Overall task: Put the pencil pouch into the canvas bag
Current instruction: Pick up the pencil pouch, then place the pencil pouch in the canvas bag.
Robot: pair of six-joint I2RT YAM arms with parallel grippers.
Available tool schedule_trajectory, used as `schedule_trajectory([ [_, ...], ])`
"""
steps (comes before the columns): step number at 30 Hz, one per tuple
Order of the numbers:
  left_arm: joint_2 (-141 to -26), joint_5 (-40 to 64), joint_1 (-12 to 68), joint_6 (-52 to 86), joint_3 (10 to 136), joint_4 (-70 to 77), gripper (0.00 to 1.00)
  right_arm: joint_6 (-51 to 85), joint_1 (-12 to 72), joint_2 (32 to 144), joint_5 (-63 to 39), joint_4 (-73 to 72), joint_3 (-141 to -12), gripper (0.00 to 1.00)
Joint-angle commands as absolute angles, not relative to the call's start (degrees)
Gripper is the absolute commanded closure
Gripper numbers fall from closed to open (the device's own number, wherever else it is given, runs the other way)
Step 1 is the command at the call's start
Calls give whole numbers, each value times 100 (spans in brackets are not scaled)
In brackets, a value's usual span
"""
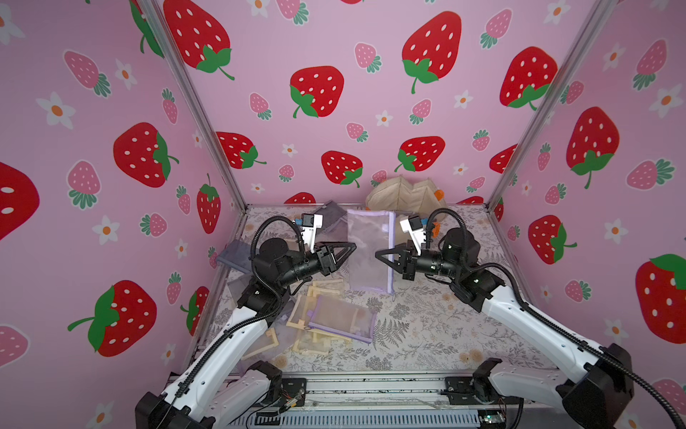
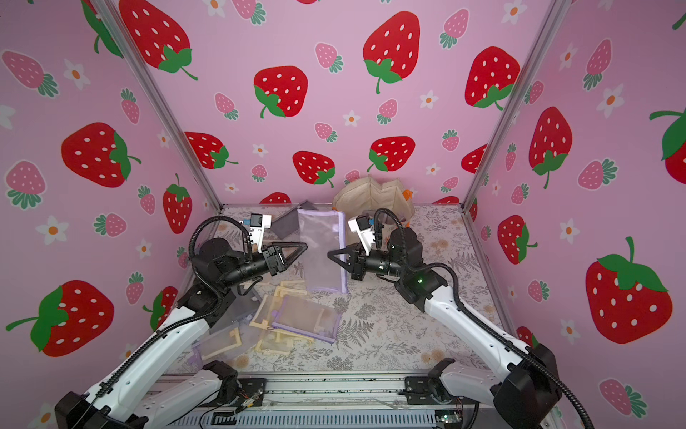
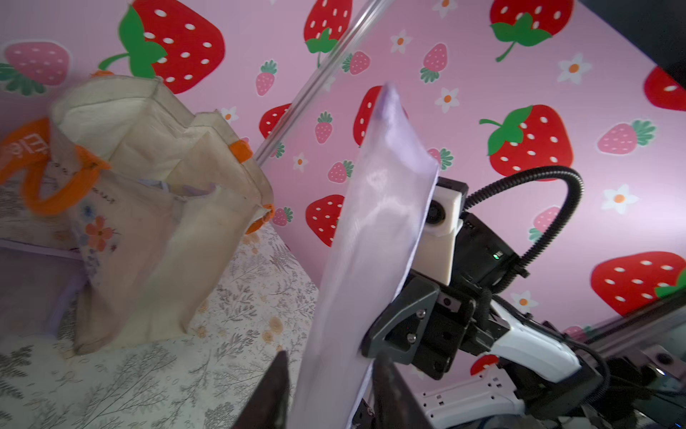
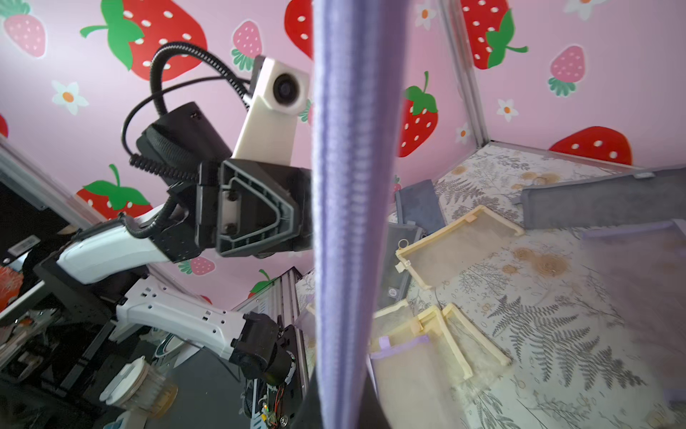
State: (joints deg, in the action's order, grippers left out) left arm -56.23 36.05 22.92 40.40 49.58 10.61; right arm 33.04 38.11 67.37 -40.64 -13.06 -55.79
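Both top views: near rail (image 1: pixel 371 388) is carrying 2 arms (image 1: pixel 222 345); left gripper (image 1: pixel 350 247) and right gripper (image 1: pixel 378 254) are facing, pencil pouch (image 1: pixel 365 234) hanging upright between, canvas bag (image 1: pixel 402 197) standing behind.
Left wrist: fingers (image 3: pixel 274 397) are standing spread around the pouch.
Right wrist: jaws are pinching its purple zipper edge (image 4: pixel 349 185).

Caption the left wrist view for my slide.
Purple pencil pouch pinched by the right tool, between the parted fingers of the left tool; canvas bag stands open nearby.

Left fingers (image 3: pixel 275 393) apart; right fingers (image 3: pixel 399 319) tight together; tips face to face
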Motion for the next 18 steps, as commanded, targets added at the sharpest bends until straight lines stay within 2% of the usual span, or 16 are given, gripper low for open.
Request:
schedule_trajectory([
  [1,-5476,2615,2301,3398,5291,-45,28,3773,3200,6598,-3662,-1065,-6032,100],
  [5,-5523,2114,2296,3049,5369,-875,14,3958,2354,7225,-3584,-194,-7185,100],
  [11,-5310,1861,2302,2767,5231,-1333,12,4416,1593,8387,-3086,-38,-8595,100],
  [18,-5089,1731,2286,2603,5102,-1433,12,3869,1477,9636,-1893,505,-9849,100],
])
